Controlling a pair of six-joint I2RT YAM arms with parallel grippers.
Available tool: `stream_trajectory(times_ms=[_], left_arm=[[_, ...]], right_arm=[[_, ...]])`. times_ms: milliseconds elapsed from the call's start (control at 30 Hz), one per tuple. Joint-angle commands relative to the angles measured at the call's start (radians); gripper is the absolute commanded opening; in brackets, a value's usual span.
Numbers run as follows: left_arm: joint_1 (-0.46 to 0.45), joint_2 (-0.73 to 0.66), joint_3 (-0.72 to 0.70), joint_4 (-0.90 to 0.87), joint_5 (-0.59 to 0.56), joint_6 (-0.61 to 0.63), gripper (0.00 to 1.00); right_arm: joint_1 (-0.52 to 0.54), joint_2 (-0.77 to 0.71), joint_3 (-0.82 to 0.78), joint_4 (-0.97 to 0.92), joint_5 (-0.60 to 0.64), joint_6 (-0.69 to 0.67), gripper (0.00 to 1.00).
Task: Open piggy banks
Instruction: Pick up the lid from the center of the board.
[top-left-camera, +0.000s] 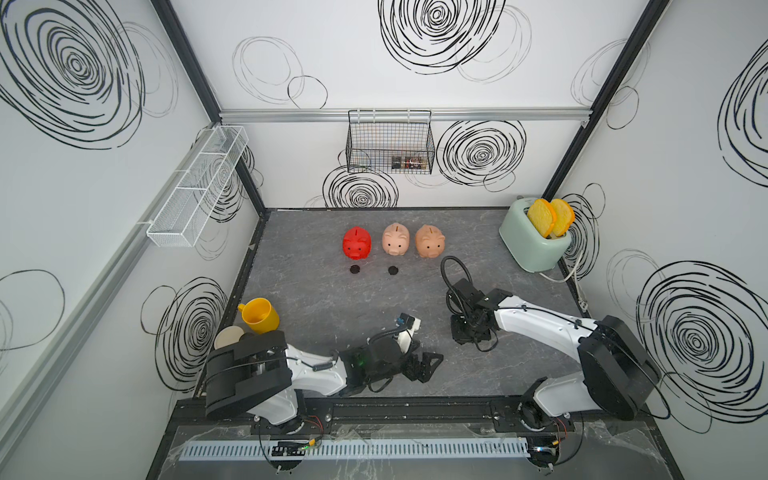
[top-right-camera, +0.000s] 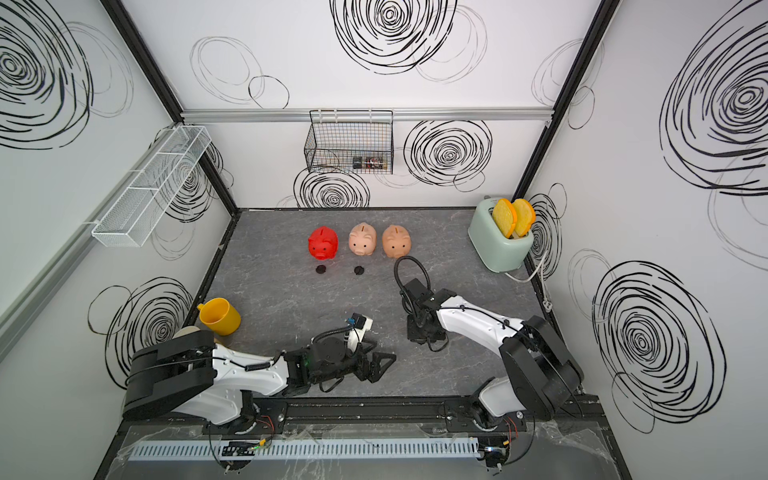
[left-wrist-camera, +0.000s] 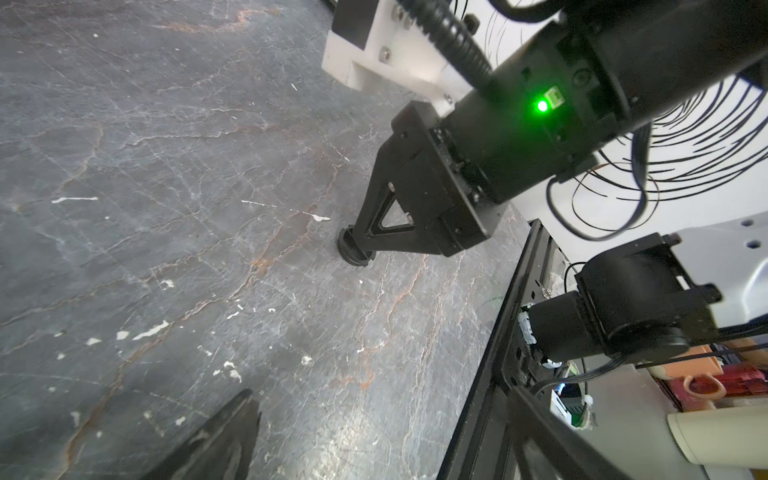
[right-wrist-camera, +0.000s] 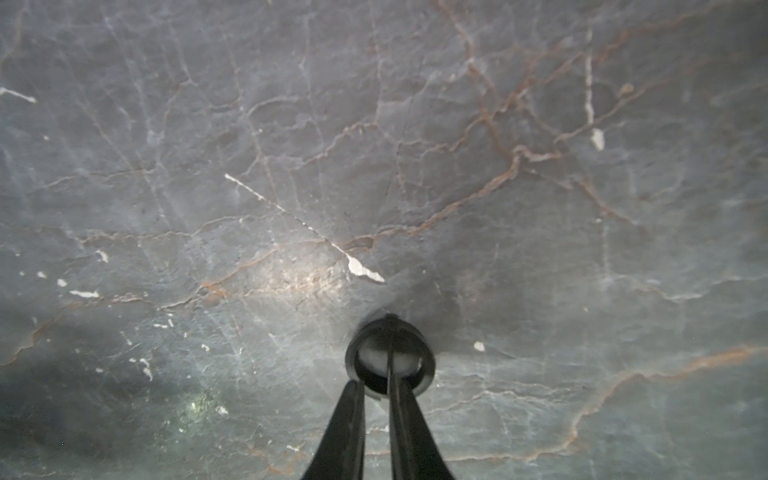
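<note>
Three piggy banks stand well beyond the right pincer, which is clamped on a black plug against the counter; that thin rim grip could slip. Left pincer gapes apart.

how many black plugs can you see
3. Two round black plastic plugs lie loose: one before the glossy red plastic pig, one before the pale pink plastic pig. The third plug is pinched in the right tool, unseen in both top views.
</note>
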Motion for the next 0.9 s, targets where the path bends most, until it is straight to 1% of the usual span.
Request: stream_trajectory(times_ms=[0, 533, 867], left_arm=[[0.006, 0.010, 0.032, 0.035, 0.006, 0.003, 0.96], [0.009, 0.009, 0.028, 0.027, 0.002, -0.002, 0.96], [0.016, 0.002, 0.022, 0.023, 0.002, -0.003, 0.96]], right_arm=[[0.005, 0.009, 0.028, -0.014, 0.031, 0.009, 0.19], [0.006, 0.072, -0.006, 0.029, 0.010, 0.005, 0.19], [0.011, 0.112, -0.031, 0.014, 0.027, 0.015, 0.18]])
